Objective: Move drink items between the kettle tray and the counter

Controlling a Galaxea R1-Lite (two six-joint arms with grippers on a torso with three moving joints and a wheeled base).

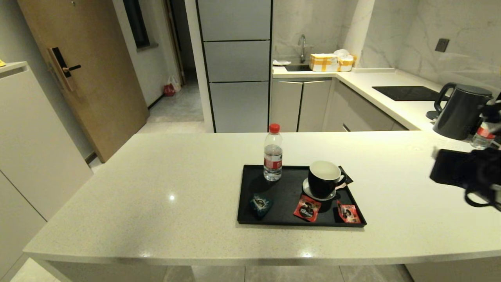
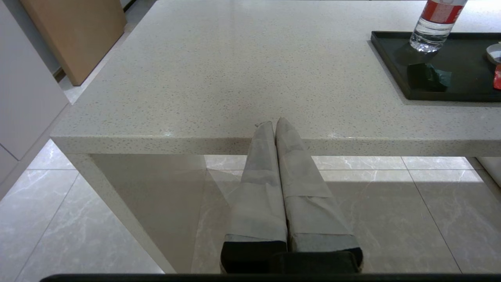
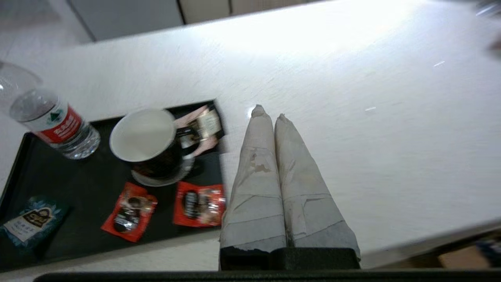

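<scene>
Judging from how things lie, the move looks done; both drink items sit on the kettle tray [image 1: 243, 196] and nothing of theirs rests on the counter [image 1: 156, 188]. Your tray lies near the middle of that off-white speckled worktop, a little to the right; on it the black mug [image 1: 324, 180] stands on a small saucer [image 1: 313, 194] toward the tray's far right, and the teal sachet [image 1: 260, 204] lies at its near left corner; a water bottle [image 1: 273, 152] stands at the far left of the tray, and two red sachets [image 1: 307, 208] lie along the near edge, with another packet tucked behind the mug.

Your right gripper [image 3: 268, 111] hangs above the bare counter just right of the tray, its taped fingers pressed together and grasping nothing; I would guess it is drawing away. Your left gripper [image 2: 276, 122] is parked low at the near edge of the counter, well left of the tray, fingers likewise clenched and empty.

Around you: a kitchen with grey cabinets at the far side; a wooden door far left; a sink, a black cooktop [image 1: 407, 93] and a dark kettle [image 1: 460, 111] along the right-hand run.
</scene>
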